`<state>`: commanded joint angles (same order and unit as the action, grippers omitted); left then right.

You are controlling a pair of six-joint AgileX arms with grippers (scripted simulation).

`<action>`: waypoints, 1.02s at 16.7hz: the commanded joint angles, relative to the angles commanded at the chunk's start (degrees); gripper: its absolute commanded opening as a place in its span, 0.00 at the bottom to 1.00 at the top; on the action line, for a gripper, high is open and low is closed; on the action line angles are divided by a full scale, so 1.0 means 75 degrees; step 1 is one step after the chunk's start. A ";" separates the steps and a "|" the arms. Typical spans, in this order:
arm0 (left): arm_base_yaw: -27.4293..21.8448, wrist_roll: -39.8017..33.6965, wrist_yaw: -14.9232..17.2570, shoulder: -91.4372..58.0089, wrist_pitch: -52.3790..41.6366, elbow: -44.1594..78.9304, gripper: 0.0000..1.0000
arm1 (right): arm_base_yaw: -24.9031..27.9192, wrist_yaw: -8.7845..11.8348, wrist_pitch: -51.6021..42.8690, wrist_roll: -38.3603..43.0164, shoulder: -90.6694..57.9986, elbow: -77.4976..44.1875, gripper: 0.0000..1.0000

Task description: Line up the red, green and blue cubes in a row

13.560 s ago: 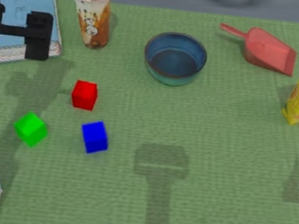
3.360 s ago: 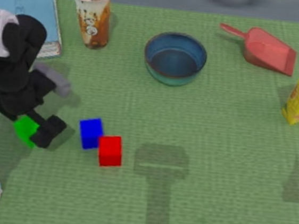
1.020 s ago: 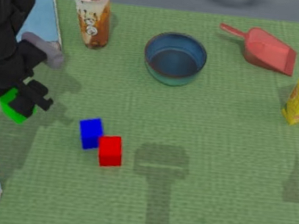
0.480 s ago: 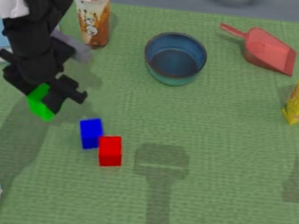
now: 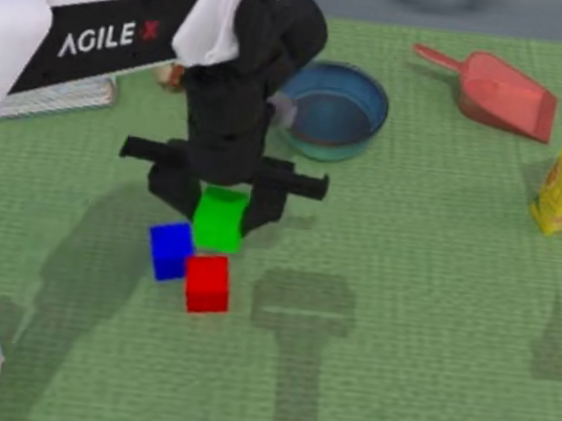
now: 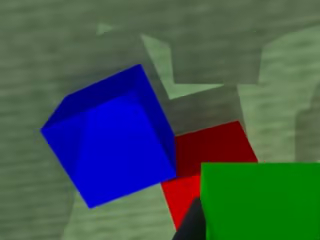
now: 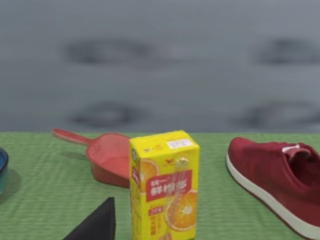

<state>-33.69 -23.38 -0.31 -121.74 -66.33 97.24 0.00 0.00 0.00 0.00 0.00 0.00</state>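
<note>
My left pincer (image 5: pixel 221 214) grips the green cube (image 5: pixel 220 220) just above the touching blue cube (image 5: pixel 170 250) and red cube (image 5: pixel 207 283); it should lower squarely beside them, continuing their line, without nudging either; right arm out of view.

- The left pincer (image 5: pixel 221 214), clamped on the green cube (image 5: pixel 220 220), is now left of the desk's centre, just above the blue cube (image 5: pixel 170 250) and red cube (image 5: pixel 207 283).
- Its arm now hides the cup and most of the book.
</note>
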 joint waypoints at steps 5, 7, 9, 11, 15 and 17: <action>-0.1224 -0.2350 -0.0088 -0.0328 -0.0316 0.0829 0.00 | 0.0000 0.0000 0.0000 0.0000 0.0000 0.0000 1.00; -0.1463 -0.2734 -0.0113 -0.0358 -0.0355 0.0986 0.00 | 0.0000 0.0000 0.0000 0.0000 0.0000 0.0000 1.00; -0.1512 -0.2809 -0.0119 -0.0361 -0.0361 0.1017 0.00 | 0.0000 0.0000 0.0000 0.0000 0.0000 0.0000 1.00; -0.1512 -0.2809 -0.0119 -0.0361 -0.0361 0.1017 0.00 | 0.0000 0.0000 0.0000 0.0000 0.0000 0.0000 1.00; -0.1485 -0.2780 -0.0098 -0.0404 -0.0045 0.0776 0.00 | 0.0000 0.0000 0.0000 0.0000 0.0000 0.0000 1.00; -0.1494 -0.2768 -0.0091 -0.0540 0.0430 0.0428 0.00 | 0.0000 0.0000 0.0000 0.0000 0.0000 0.0000 1.00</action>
<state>-44.89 -44.14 -0.99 -125.79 -63.10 100.45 0.00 0.00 0.00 0.00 0.00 0.00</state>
